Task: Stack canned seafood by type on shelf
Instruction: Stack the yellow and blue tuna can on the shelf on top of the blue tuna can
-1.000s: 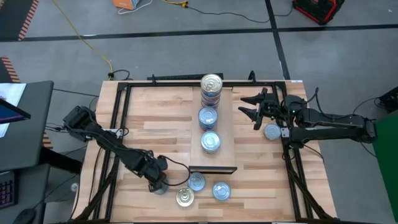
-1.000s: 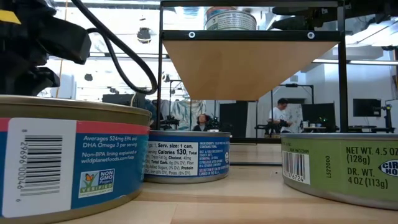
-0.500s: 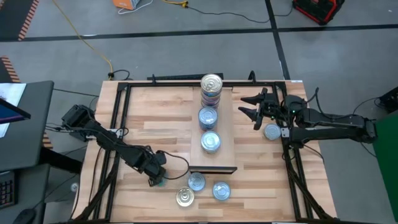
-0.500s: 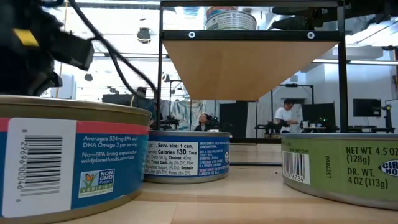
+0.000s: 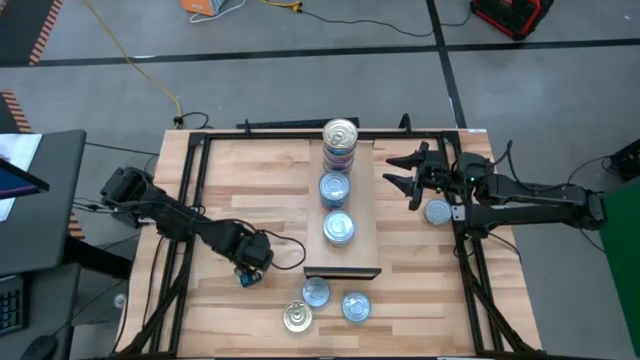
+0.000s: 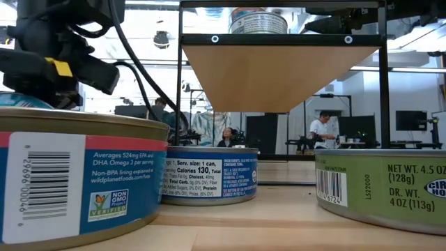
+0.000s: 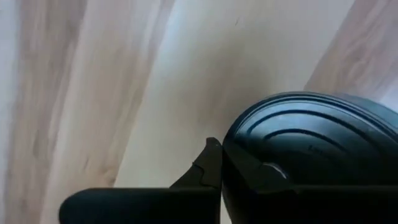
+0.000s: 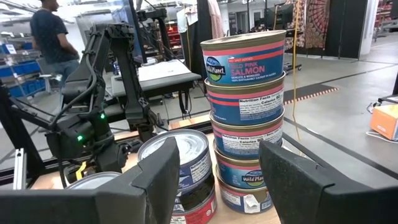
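The shelf (image 5: 361,215) is a raised light-wood board mid-table. It carries a stack of several tins (image 5: 341,145) at its far end, a shorter blue-topped stack and a single blue-topped tin (image 5: 334,188) (image 5: 339,228). Three tins rest on the tabletop near the near edge: two blue-topped (image 5: 316,292) (image 5: 356,306) and one silver-gold (image 5: 297,318). My left gripper (image 5: 250,268) is left of the shelf's near end, shut beside a light-blue-topped tin (image 5: 246,278). My right gripper (image 5: 403,170) is open, right of the shelf's far end. Another tin (image 5: 437,212) lies by the right arm. My left gripper points down. In the left wrist view the dark fingers are shut together beside the tin's round rim (image 7: 233,146). The tin is tilted up under the wrist, with tabletop beyond it.
A black frame (image 5: 190,200) runs along the table's edges. In the low view the near tins (image 6: 77,181) (image 6: 209,174) (image 6: 383,188) stand close and large, and the shelf's underside (image 6: 279,70) is overhead. People show in the room behind. Bare tabletop (image 5: 250,195) lies left of the shelf.
My left gripper has moved from beside the near-edge tins toward the table's far edge and the shelf's near end, and has moved the blue-topped tin with it. The right arm has kept still.
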Controlling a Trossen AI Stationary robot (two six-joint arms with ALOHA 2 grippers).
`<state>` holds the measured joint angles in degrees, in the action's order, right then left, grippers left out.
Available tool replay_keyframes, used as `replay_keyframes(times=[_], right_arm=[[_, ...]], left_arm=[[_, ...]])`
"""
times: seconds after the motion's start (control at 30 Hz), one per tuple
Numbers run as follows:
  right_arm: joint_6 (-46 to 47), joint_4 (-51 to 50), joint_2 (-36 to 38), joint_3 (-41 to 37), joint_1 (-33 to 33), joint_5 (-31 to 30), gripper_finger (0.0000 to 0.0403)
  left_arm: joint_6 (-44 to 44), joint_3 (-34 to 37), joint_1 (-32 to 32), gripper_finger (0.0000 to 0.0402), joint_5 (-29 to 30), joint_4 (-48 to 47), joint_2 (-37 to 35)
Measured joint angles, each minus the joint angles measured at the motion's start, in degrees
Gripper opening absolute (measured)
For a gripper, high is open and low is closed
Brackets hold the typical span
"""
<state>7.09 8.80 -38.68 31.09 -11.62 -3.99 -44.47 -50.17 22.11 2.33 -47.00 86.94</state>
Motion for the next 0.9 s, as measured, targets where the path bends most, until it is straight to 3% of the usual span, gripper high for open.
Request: replay_keyframes(times=[0.1,0.3,0.43,0.63,0.9], right_arm=[[0.0,0.0,0.0,0.0,0.0,0.0,0.0243],[0.0,0.0,0.0,0.0,0.0,0.0,0.0243],[0.4,-0.1,0.0,0.0,0.0,0.0,0.0243],[0.4,0.2,0.0,0.0,0.0,0.0,0.0243],[0.4,0.3,0.0,0.0,0.0,0.0,0.0243]], left_arm=[[0.5,0.8,0.0,0.0000,-1.7,1.7,0.1],[-0.1,8.0,0.0,0.0000,-10.7,14.7,-1.4],[-1.5,11.9,-0.1,0.0000,-11.6,20.7,-4.4],[-3.9,13.4,-0.2,0.0000,-9.9,19.9,-10.7],[-9.1,12.6,-0.6,0.0000,0.6,8.3,-21.7]])
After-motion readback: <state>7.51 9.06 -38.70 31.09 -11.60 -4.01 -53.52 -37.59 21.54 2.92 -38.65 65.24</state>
